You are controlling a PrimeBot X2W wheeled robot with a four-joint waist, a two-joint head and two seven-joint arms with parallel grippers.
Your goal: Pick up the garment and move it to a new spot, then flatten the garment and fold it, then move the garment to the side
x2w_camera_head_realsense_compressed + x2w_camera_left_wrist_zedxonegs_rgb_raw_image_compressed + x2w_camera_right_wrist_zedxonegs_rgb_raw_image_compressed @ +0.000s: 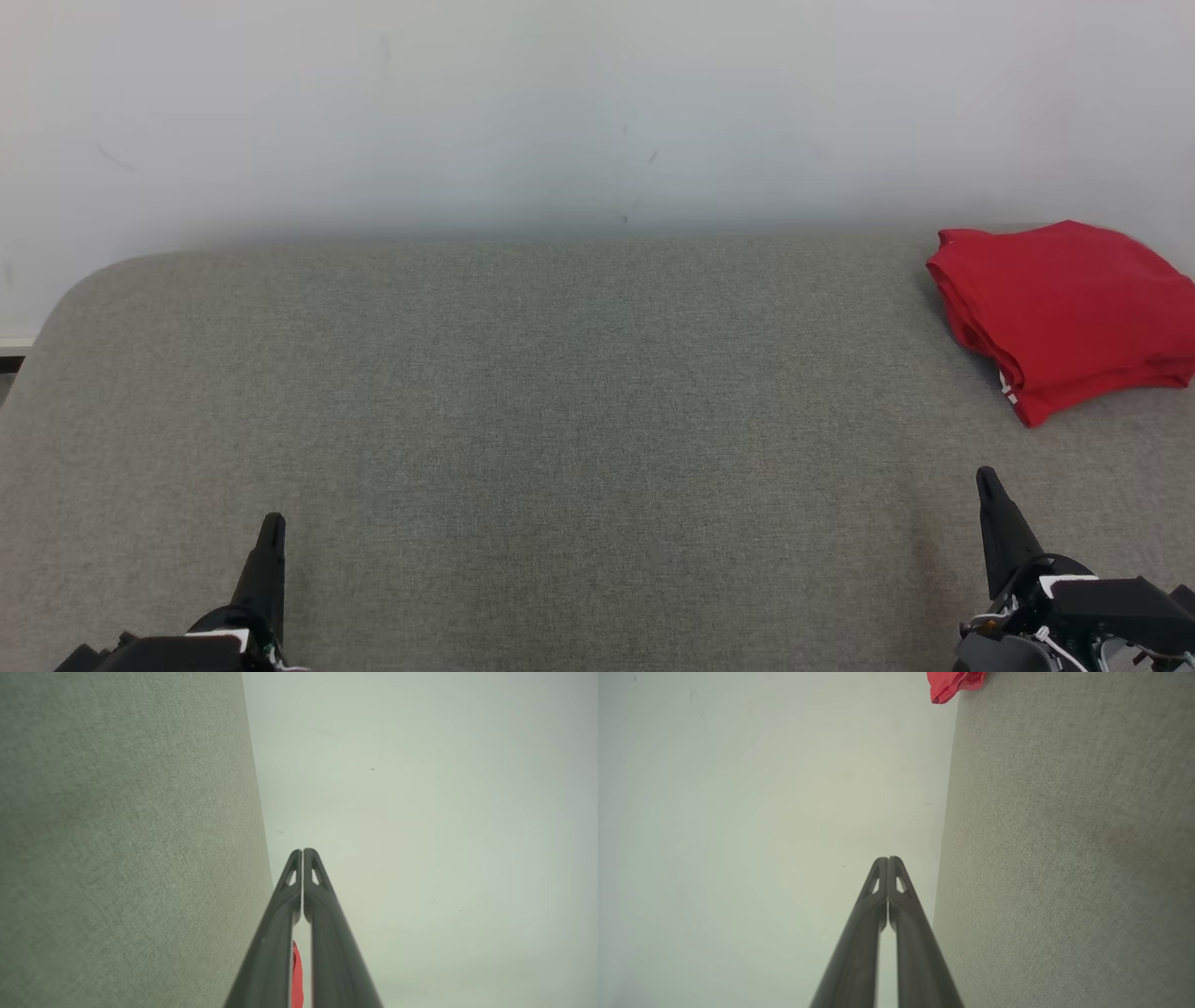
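Note:
The red garment [1064, 313] lies folded in a compact stack at the far right of the grey fabric surface [579, 420], close to the wall. A corner of the garment [955, 685] peeks in at the top of the right wrist view, and a thin red sliver of it [297, 975] shows between the left fingers' bases. My left gripper [272, 523] is low at the near left, shut and empty. My right gripper [986, 478] is at the near right, shut and empty, a short way in front of the garment. Both pairs of fingers [302, 852] [887, 860] meet at the tips.
A pale wall [597, 112] rises directly behind the grey surface. The surface's rounded left corner [84, 280] drops off toward the floor at the far left.

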